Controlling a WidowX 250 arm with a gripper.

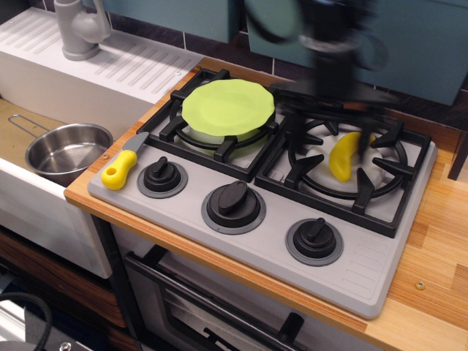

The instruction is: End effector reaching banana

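The yellow toy banana [342,157] lies on the right burner grate of the toy stove [365,257]. The black end effector [333,110] is a motion-blurred shape above the back of the right burner, just behind and above the banana and not touching it. Its fingers are smeared, but they are open. The banana shows between them.
A lime green plate [228,107] sits on the left burner. A yellow-handled knife [121,172] lies at the stove's left front corner. Three black knobs [234,206] line the front. A steel pot [67,150] sits in the sink, with a grey faucet [79,28] behind it.
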